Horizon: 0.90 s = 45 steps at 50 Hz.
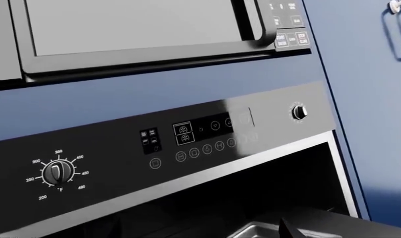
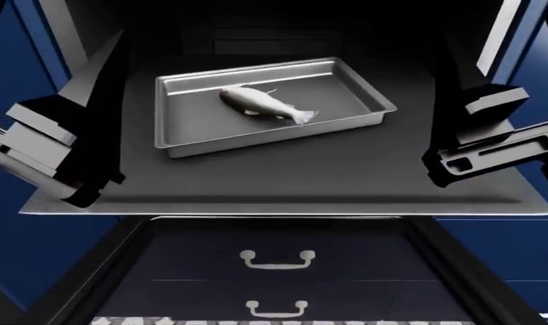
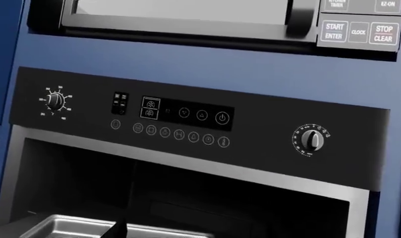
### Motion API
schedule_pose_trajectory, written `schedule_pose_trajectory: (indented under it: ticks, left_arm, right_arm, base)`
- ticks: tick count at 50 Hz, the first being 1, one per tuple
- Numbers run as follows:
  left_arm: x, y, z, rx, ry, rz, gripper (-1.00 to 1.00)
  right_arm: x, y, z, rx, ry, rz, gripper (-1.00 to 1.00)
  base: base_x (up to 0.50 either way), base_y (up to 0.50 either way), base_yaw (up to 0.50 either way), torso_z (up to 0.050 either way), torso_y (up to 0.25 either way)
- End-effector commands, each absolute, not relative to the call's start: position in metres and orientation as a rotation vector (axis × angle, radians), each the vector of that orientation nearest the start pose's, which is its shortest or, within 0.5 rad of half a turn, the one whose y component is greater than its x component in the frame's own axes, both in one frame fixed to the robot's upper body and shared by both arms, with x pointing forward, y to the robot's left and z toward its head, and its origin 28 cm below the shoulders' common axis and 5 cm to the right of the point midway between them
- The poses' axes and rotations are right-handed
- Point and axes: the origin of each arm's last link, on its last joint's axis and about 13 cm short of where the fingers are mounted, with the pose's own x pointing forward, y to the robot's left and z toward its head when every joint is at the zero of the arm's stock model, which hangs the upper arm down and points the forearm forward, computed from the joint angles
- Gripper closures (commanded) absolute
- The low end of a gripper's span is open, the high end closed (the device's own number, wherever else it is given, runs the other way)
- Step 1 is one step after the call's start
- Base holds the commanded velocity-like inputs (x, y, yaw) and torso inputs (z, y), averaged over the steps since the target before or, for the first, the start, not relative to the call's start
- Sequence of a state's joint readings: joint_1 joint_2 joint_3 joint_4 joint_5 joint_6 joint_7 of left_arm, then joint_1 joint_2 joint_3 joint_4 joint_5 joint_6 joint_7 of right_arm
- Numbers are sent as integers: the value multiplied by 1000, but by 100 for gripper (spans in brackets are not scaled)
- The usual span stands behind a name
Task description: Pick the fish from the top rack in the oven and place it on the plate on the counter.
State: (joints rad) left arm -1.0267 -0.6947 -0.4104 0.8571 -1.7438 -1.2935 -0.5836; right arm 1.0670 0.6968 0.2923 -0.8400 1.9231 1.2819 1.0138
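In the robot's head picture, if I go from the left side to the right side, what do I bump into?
left hand → baking tray → fish, lying in the tray → right hand

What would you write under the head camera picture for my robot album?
A silvery fish lies in a steel tray on the pulled-out oven rack, between two waiting robot arms.

Fish (image 2: 260,105) in tray (image 2: 187,128), tray on top rack (image 2: 283,179), rack sticking out of oven (image 3: 187,119), above the door (image 2: 274,271).
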Motion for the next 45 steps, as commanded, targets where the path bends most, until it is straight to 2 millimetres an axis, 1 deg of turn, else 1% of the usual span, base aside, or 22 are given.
schedule_pose_trajectory:
  ticks: [1, 7, 14, 27, 31, 33, 37, 38, 43, 44, 45]
  left_arm:
    - [155, 267, 318, 159, -478, -416, -100]
    - [155, 267, 317, 157, -478, -414, -100]
    - [155, 268, 316, 158, -476, -413, -100]
    - [155, 267, 317, 159, -479, -417, -100]
    - [155, 267, 318, 159, -479, -418, -100]
    - [155, 267, 319, 159, -481, -419, -100]
    - [154, 267, 319, 157, -482, -419, -100]
    - [154, 267, 319, 158, -483, -420, -100]
    - [153, 268, 320, 157, -488, -423, -100]
    - [153, 268, 320, 156, -487, -424, -100]
    - [153, 268, 320, 158, -487, -424, -100]
  right_arm:
    - [150, -144, 314, -111, -402, 229, -100]
    - [148, -144, 314, -109, -416, 240, -100]
    - [150, -144, 313, -110, -410, 235, -100]
    - [151, -143, 312, -114, -395, 246, -100]
    - [153, -143, 314, -115, -392, 257, -100]
    - [154, -144, 320, -123, -393, 266, -100]
    - [161, -146, 343, -170, -363, 337, -100]
    - [163, -146, 346, -167, -363, 340, -100]
    - [178, -144, 379, -209, -277, 478, -100]
    - [179, -144, 382, -177, -270, 492, -100]
    - [184, -143, 389, -208, -259, 510, -100]
  base:
    - [0, 0, 0, 0, 0]
    - [24, 0, 0, 0, 0]
    - [280, 0, 0, 0, 0]
    - [0, 0, 0, 0, 0]
    - [0, 0, 0, 0, 0]
    - [0, 0, 0, 0, 0]
    - [0, 0, 0, 0, 0]
    - [0, 0, 0, 0, 0]
    - [0, 0, 0, 0, 0]
    - [0, 0, 0, 0, 0]
    - [0, 0, 0, 0, 0]
